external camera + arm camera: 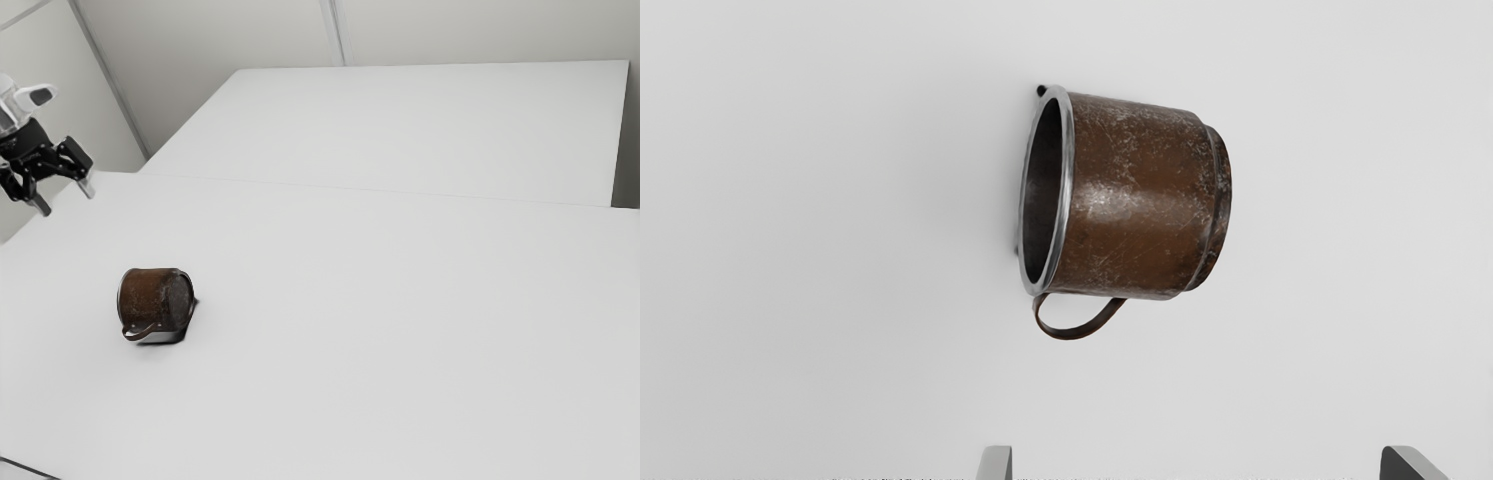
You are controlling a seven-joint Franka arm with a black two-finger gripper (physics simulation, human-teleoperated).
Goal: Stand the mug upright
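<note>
Arm (12, 112) and part of gripper (65, 203) cut off at exterior view's left edge. Table (400, 330) runs past bottom edge. Dark line (30, 469) cut off at corner, maybe cable. Wrist view: fingers (996, 463) cropped by bottom edge; mug (1133, 200) interior too dark, underside hidden; black speck (1041, 89) by rim too small to tell.

A pale, plain room around a broad white worktop (420, 340).
Beyond the worktop's far edge lies a second flat white surface (420, 130), a thin seam between the two. Light grey walls (200, 45) stand behind, with a narrow upright strip (335, 30) near the middle and a darker line (108, 75) slanting down toward the exterior view's left. The light is soft and even.
</note>
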